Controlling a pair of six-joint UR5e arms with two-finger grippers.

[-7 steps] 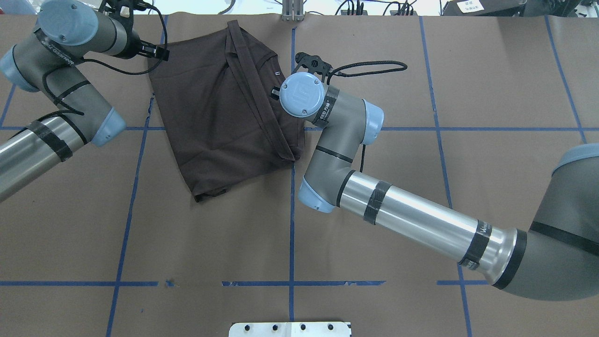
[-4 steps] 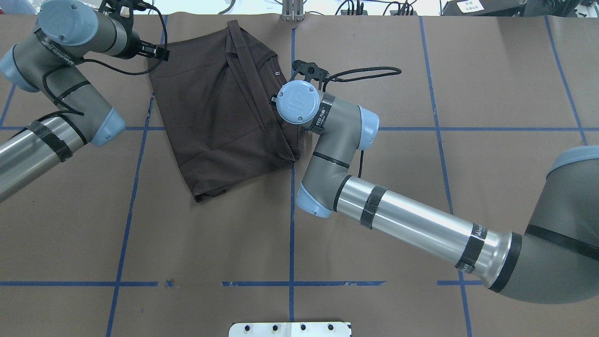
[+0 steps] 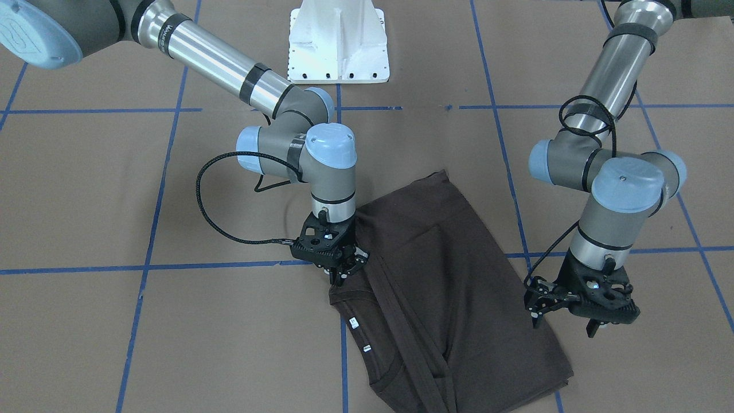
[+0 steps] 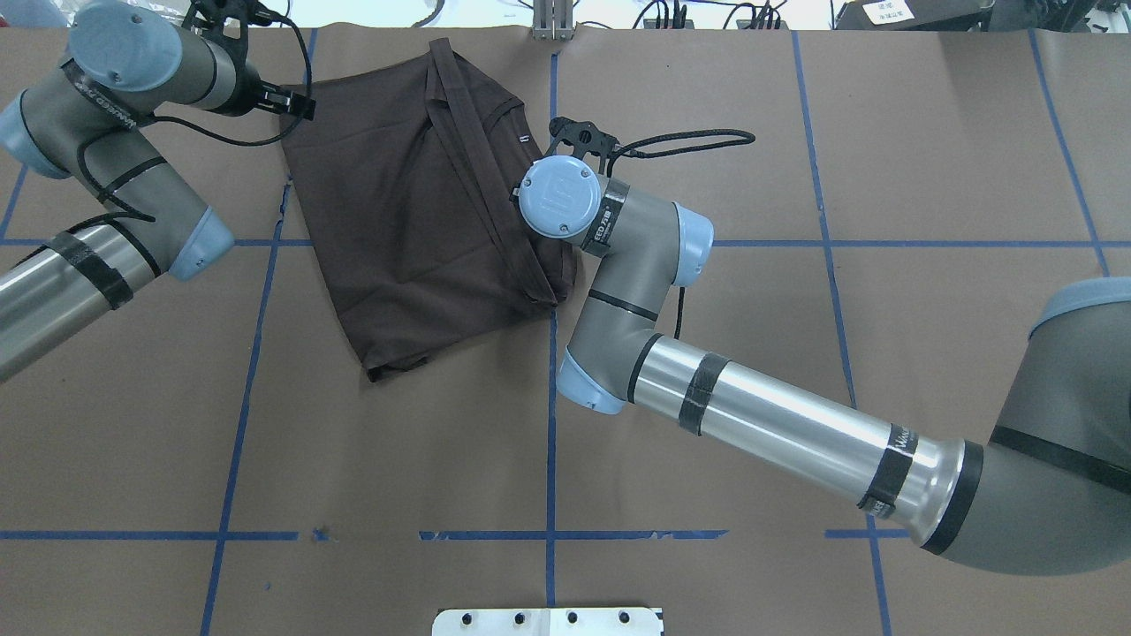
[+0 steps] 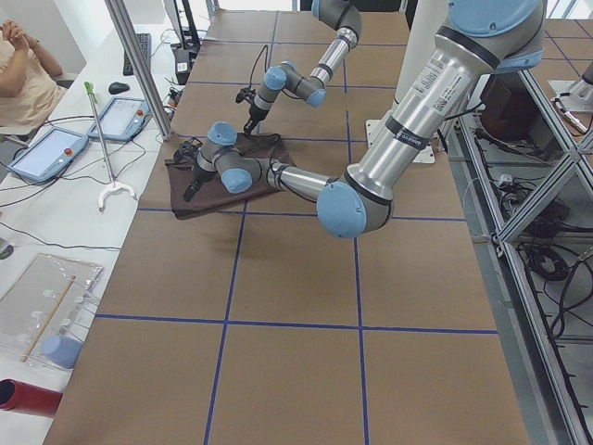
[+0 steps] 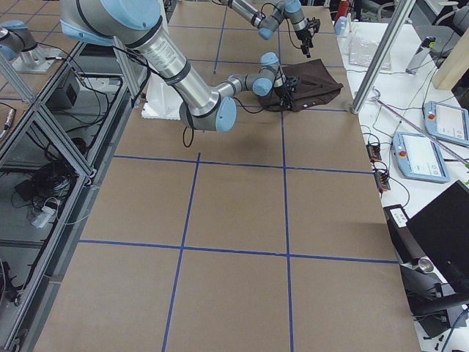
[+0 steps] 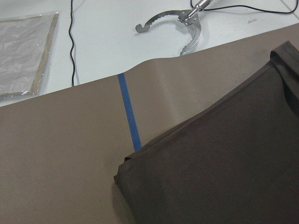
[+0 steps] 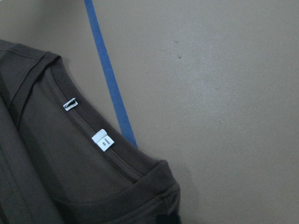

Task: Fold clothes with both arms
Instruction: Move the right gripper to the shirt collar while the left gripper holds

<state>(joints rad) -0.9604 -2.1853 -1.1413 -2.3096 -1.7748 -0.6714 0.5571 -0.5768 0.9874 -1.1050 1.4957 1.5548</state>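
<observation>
The clothes are one dark brown T-shirt [image 3: 447,298] [image 4: 398,221], lying folded and flat near the table's far edge. Its ribbed collar and white neck labels [image 8: 102,140] face my right side. My right gripper [image 3: 347,268] points down at the shirt's edge beside the collar, fingers nearly shut, closing on it. The left gripper [image 3: 565,326] hangs over the shirt's opposite corner [image 7: 128,170], fingers [image 3: 536,318] spread wide and open. In the overhead view each wrist covers its own fingertips.
Blue tape lines grid the brown paper table [image 4: 398,459]. The white pedestal base [image 3: 338,40] stands behind the arms. Past the far edge lie a metal claw tool [image 7: 182,21], a plastic sheet [image 7: 23,51] and tablets [image 5: 120,116]. A seated person [image 5: 23,74] is at that side.
My right wrist has shifted a little left and toward the robot, closer over the collar. The left arm has edged slightly left. The shirt has not moved.
</observation>
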